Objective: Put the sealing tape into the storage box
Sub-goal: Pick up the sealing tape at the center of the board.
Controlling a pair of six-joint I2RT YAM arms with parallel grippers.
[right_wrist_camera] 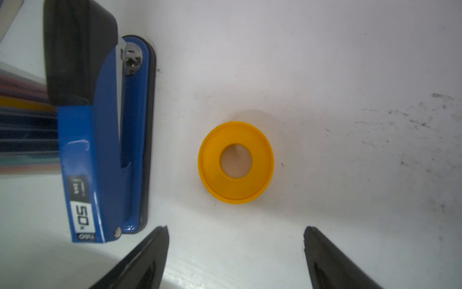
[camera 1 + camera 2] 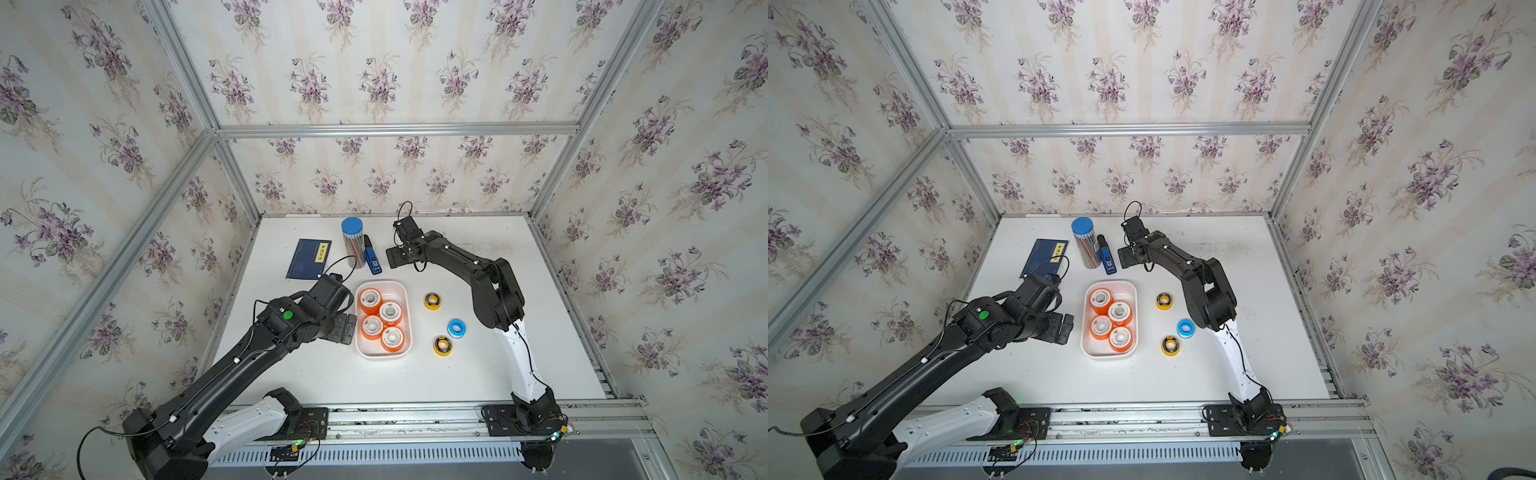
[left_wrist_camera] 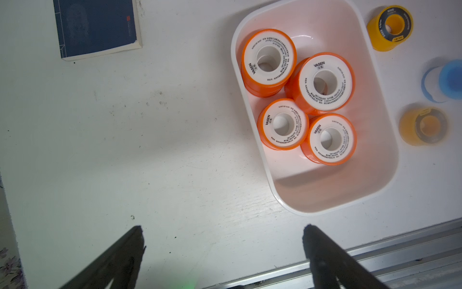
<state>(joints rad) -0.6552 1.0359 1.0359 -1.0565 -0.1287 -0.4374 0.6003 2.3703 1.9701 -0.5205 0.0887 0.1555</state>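
Note:
The white storage box (image 2: pixel 384 355) (image 3: pixel 332 190) sits mid-table and holds several orange sealing tape spools (image 2: pixel 390 312) (image 3: pixel 323 82). To its right on the table lie two yellow spools (image 2: pixel 432 301) (image 2: pixel 442 345) and a blue one (image 2: pixel 456 328). My left gripper (image 2: pixel 348 329) (image 3: pixel 224 227) hangs open and empty just left of the box. My right gripper (image 2: pixel 392 257) (image 1: pixel 236 228) is open at the back of the table, over another yellow spool (image 1: pixel 236 162) that lies flat and untouched beyond its fingertips. That spool is hidden in both top views.
A blue stapler (image 2: pixel 372 259) (image 1: pixel 100 150) lies right beside the yellow spool under my right gripper. A clear pencil tube with a blue lid (image 2: pixel 352 241) stands just left of it, and a dark blue booklet (image 2: pixel 309 258) lies back left. An aluminium rail (image 2: pixel 415 415) runs along the front edge.

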